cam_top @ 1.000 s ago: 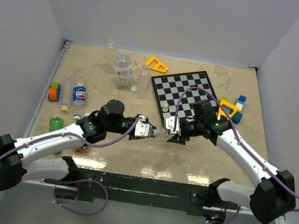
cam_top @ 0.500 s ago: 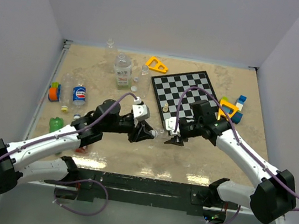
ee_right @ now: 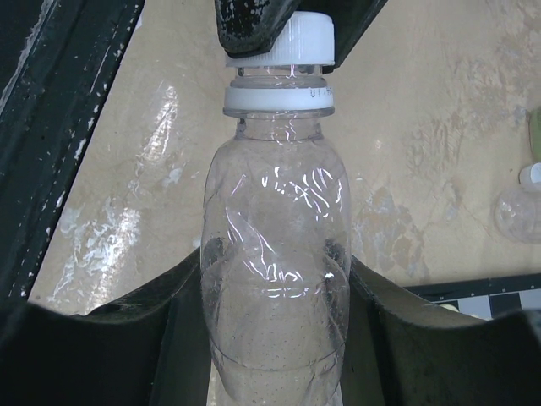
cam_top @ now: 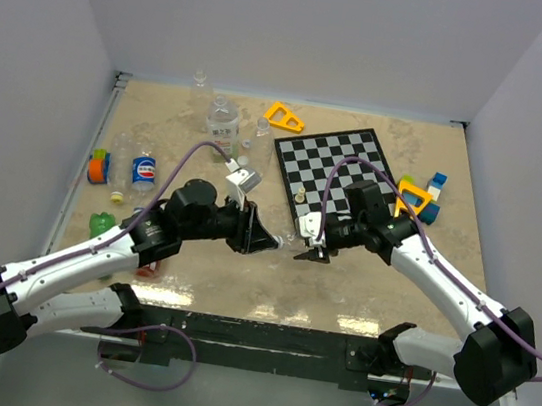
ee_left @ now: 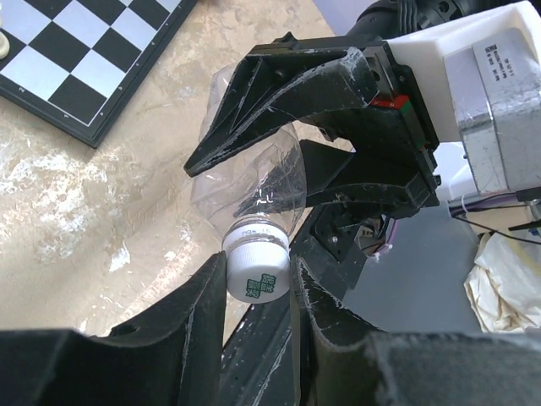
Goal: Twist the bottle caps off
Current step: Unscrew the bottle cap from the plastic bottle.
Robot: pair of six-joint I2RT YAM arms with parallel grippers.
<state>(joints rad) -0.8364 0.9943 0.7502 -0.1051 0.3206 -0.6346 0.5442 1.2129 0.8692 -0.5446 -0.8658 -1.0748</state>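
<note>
While the right gripper [ee_right: 275, 296] is clamping the small clear unlabelled plastic bottle [ee_right: 275, 254] around its belly, its two dark fingers [ee_right: 169, 313] are pressing in from either side. That is bracing the body so it cannot spin. The left gripper [ee_left: 256, 283] is coming at the bottle from the opposite end, and its fingers [ee_left: 203, 296] are pinching the white ribbed plastic screw cap [ee_left: 256, 271] between them. The bottle is therefore hanging on its side in the air between the two arms, just in front of the black-and-white chequered board [cam_top: 342, 168] and clear of the sandy marbled table [cam_top: 381, 279]. Holding it aloft is giving the left wrist room to roll about the cap's axis.

In the right wrist view the cap is sitting just above the white collar ring on the neck. A thin clear band seems to be showing between them, so the thread may be starting to give, though the glare is making that hard to confirm.

As I judge it, the unscrewing step is under way on this one bottle. The next twist is calling for a firm pinch, since the thin walls could buckle under the right fingers. A blue-labelled cola bottle [cam_top: 144, 171] and a green bottle [cam_top: 101, 227] are waiting well apart near the table's left edge.
</note>
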